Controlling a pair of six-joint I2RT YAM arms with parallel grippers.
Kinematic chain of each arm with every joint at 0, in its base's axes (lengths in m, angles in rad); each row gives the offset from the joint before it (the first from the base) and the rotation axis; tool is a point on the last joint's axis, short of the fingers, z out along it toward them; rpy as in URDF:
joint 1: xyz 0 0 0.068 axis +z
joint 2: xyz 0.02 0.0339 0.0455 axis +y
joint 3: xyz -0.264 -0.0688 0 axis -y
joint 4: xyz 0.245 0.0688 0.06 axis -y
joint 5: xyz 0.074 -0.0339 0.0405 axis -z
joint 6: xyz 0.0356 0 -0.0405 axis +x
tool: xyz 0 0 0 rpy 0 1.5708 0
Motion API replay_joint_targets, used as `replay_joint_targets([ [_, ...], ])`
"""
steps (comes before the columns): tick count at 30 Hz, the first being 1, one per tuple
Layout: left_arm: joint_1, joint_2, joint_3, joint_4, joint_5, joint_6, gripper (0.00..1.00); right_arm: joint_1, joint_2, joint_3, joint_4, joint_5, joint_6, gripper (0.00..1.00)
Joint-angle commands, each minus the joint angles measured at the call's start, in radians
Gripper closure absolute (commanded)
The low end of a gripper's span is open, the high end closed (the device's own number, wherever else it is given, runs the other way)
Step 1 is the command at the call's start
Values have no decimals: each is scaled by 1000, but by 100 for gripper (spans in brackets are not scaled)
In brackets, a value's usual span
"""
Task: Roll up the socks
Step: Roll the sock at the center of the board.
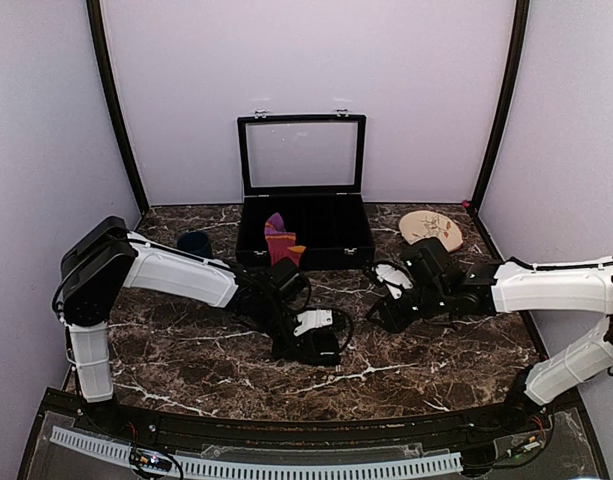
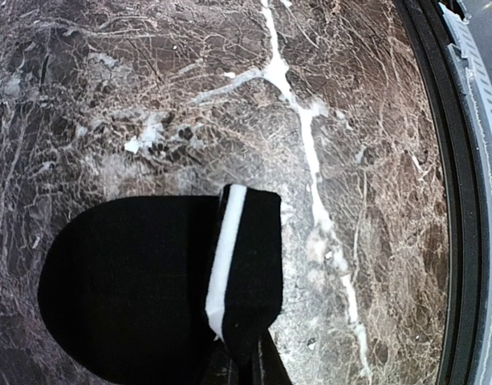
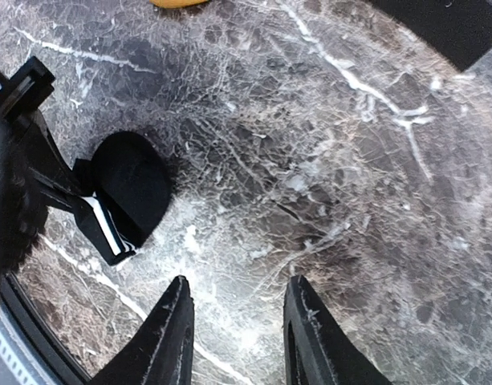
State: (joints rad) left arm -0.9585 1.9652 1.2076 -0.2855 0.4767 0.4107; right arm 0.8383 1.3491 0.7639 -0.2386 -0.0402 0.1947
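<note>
Left gripper (image 2: 241, 365) clamped on folded end of black sock (image 2: 125, 297), near worktop (image 2: 350, 120) front edge, right gripper (image 3: 237, 285) jaws apart, empty, above worktop right side

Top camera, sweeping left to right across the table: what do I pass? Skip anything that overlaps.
Dark blue cup → maroon sock → right gripper → round tan plate.

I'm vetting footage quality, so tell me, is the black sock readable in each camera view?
Left wrist: the black sock is flat, detail-free black; only its white stripe reads. Right wrist: small but sharp, lens bowing the table edge. Top external: too dark and small to separate.
</note>
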Motion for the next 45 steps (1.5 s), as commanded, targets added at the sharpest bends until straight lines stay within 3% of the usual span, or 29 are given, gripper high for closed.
replay_joint_targets([
  [1, 16, 39, -3, -111, 48, -13, 100, 33, -67, -36, 56, 133, -16, 64],
  [20, 56, 92, 21, -164, 171, -47, 100, 342, 1, -3, 35, 421, -130, 66],
  [33, 79, 126, 40, -200, 217, -55, 100, 467, 85, 16, 55, 455, -182, 66],
  [45, 89, 145, 51, -224, 244, -53, 100, 498, 212, 80, 76, 432, -262, 64],
])
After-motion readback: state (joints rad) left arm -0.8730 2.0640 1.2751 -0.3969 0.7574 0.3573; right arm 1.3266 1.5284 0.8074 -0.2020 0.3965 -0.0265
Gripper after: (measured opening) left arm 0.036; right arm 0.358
